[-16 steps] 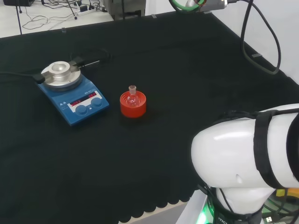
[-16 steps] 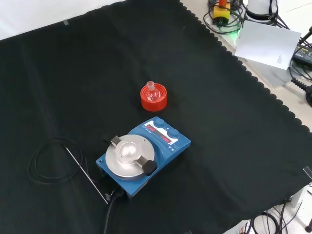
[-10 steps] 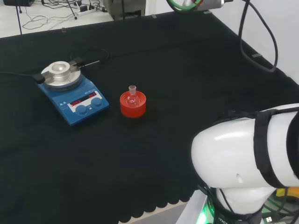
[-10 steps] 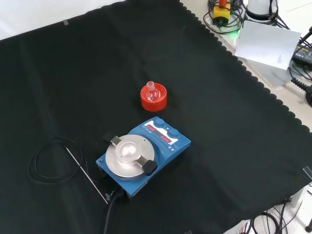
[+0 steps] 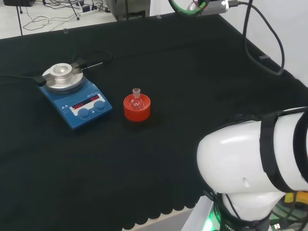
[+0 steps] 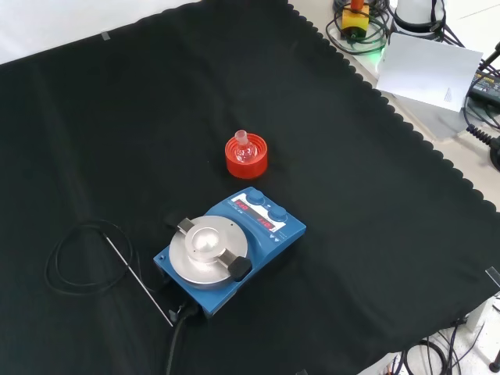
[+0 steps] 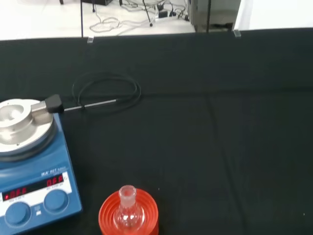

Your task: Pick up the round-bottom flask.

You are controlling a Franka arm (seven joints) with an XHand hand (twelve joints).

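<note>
A small clear round-bottom flask (image 5: 136, 99) sits upright in a red ribbed stand (image 5: 137, 109) near the middle of the black-cloth tabletop (image 5: 192, 86), its short neck pointing up. In the head view a blue hotplate stirrer (image 5: 76, 98) with a round metal top plate stands at about 9 o'clock from the stand, near it but not touching. In the front view the same stirrer (image 6: 230, 248) lies at about 7 o'clock from the flask (image 6: 244, 149) and its stand (image 6: 247, 158). A thin metal probe (image 6: 139, 280) with a looped black cable (image 6: 78, 258) lies on the cloth at about 9 o'clock from the stirrer in that view. From the wrist camera the flask (image 7: 127, 209) in its stand (image 7: 128, 218) appears close, with the stirrer (image 7: 30, 169) beside it and the coiled cable (image 7: 105, 93) beyond. The arm's white link (image 5: 250, 163) bulks at about 4 o'clock in the head view. Whether the fingers are released or clenched cannot be told. Nothing touches the flask apart from its stand.
</note>
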